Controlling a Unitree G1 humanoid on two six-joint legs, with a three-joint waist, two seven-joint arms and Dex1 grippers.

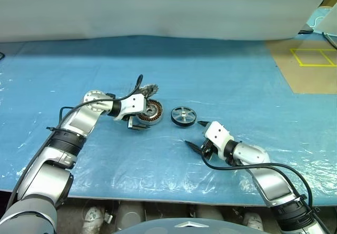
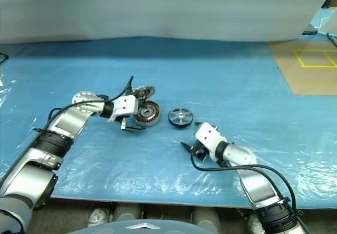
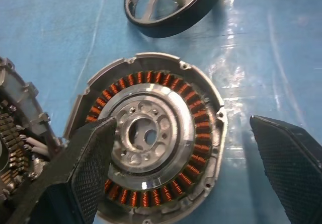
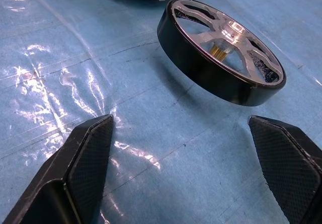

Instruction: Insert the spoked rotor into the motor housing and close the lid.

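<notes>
The motor housing point(image 1: 153, 111), a disc with copper windings around a silver centre, lies flat on the blue sheet. My left gripper point(image 3: 193, 173) hovers open over it, one finger point(image 3: 90, 163) above its edge and the other beside it, nothing held. The spoked rotor point(image 1: 183, 116), black-rimmed with a silver face, lies just right of the housing. My right gripper point(image 1: 196, 134) is open and empty a short way in front of the rotor point(image 4: 221, 58). A silvery-grey round part with lugs point(image 1: 147, 90), apparently the lid, sits right behind the housing.
A blue plastic-covered sheet point(image 1: 237, 87) covers the table. A brown board with a yellow taped square point(image 1: 310, 60) lies at the far right. A white backdrop point(image 1: 158, 8) closes the rear. The table's front edge point(image 1: 158, 196) runs near my arms.
</notes>
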